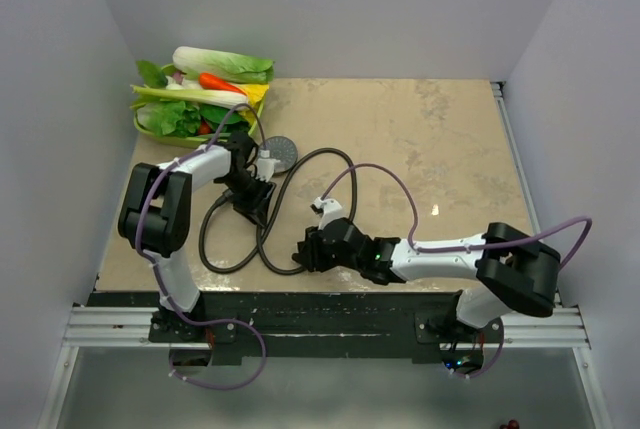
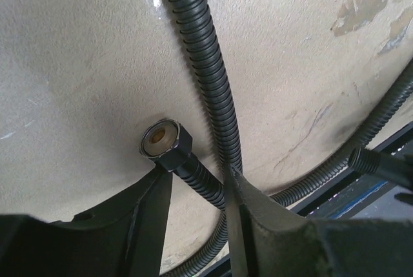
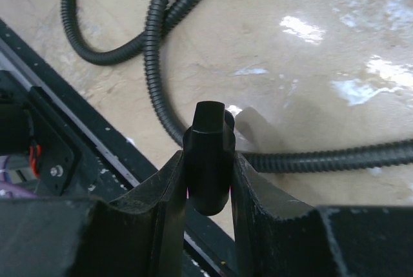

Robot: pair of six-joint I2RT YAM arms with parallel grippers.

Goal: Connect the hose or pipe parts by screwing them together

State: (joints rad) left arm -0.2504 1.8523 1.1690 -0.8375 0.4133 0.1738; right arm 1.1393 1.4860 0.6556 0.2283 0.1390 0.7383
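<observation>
R gripper [image 3: 208,167] is clamped on a dark fitting [image 3: 208,132], upright btwn its jaws. The hose [image 3: 155,64] loops on the table [image 3: 310,64] just beyond. L gripper [image 2: 200,177] straddles the hose right behind its hex nut [image 2: 166,144]; can't tell if it pinches. Just past L gripper lies the shower head [image 1: 281,152], w/ vegetables [image 1: 200,99] farther out.

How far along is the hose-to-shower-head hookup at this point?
Done: the hose already runs to the shower head's handle, and one end nut shows an empty mouth. In hand: the right claw is shut on a separate dark fitting; the left claw straddles the hose just behind the empty nut, grip unclear. Left: bring the fitting to the empty nut and screw it on.
</observation>
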